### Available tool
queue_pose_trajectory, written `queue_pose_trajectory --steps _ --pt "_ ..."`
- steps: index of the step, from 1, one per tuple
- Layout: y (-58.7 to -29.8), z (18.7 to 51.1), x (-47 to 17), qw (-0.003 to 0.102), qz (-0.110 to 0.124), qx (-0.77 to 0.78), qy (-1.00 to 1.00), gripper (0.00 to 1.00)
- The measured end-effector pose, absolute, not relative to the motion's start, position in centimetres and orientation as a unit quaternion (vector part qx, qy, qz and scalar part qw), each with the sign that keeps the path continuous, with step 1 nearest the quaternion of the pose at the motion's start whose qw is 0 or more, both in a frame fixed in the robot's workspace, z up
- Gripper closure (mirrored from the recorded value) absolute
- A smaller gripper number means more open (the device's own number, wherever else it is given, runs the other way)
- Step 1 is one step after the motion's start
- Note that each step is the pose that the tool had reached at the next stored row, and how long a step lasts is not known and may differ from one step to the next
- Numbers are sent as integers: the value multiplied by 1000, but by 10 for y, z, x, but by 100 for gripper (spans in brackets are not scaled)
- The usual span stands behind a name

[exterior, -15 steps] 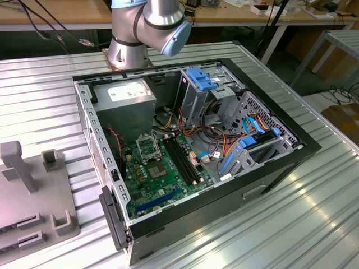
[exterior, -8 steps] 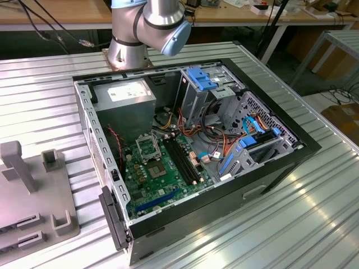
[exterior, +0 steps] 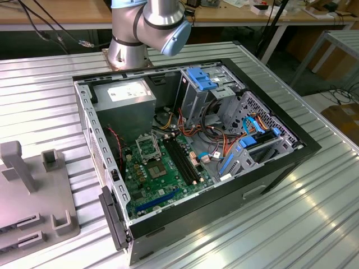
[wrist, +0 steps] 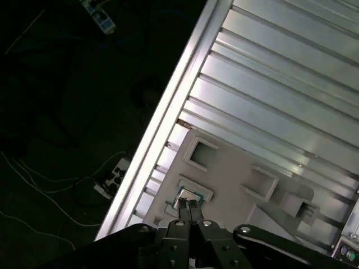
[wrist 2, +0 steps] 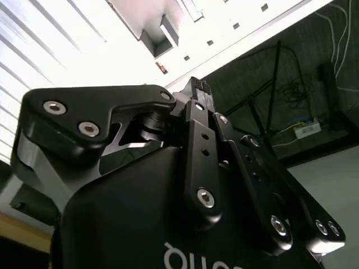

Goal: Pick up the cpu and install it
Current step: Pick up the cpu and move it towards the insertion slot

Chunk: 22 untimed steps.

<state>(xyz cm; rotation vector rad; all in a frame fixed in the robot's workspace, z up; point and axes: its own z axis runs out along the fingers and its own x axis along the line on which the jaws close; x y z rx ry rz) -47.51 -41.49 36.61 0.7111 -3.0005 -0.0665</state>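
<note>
Closest to the lens is the pincer itself, black and bolted. Its two fingers lie side by side with the ridged pads pressed together and nothing gripped between them. In the first wrist view the pincer points down at a pale grey fixture tray lying on the ribbed aluminium table.

Right under the tips, in a shallow square pocket of that tray, lies the cpu, its silvery top catching the light. The fingertips overlap it along my line of sight. They seem to hang above it rather than touch, though from this angle the gap is hard to judge. More pockets are cut into the tray further out from the tips. Off to one side of the pincer, past the table's edge, the dark floor carries a white power strip and loose cables.

In the exterior view the arm rises behind an open computer case on the same table. Inside the case a green motherboard lies flat, with its socket near the grey power-supply box. The fixture tray sits beside the case, on the exterior view's left, a little apart from it.
</note>
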Motion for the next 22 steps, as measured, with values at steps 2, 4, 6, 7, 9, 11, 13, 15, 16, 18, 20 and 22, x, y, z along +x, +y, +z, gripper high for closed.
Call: queue_pose_trajectory --steps 2,4,6,7,9,11,13,15,16,18,20,22 --pt "-415 366 -475 29 -21 248 -968 89" --pt "-415 366 -475 29 -20 266 -963 89" --pt "-415 366 -475 30 -20 284 -958 89" --pt "-415 366 -475 30 -20 294 -955 89" --pt "-415 366 -475 30 -19 302 -953 89" --pt "-415 366 -475 30 -19 291 -956 89" --pt "-415 365 -475 30 -20 268 -963 89" --pt "-415 365 -475 29 -20 251 -967 89" --pt "-415 364 -475 29 -20 244 -969 89" --pt "-415 364 -475 29 -21 224 -974 89" --pt "-415 363 -475 28 -22 195 -980 89" --pt "-415 362 -475 28 -22 176 -984 89"
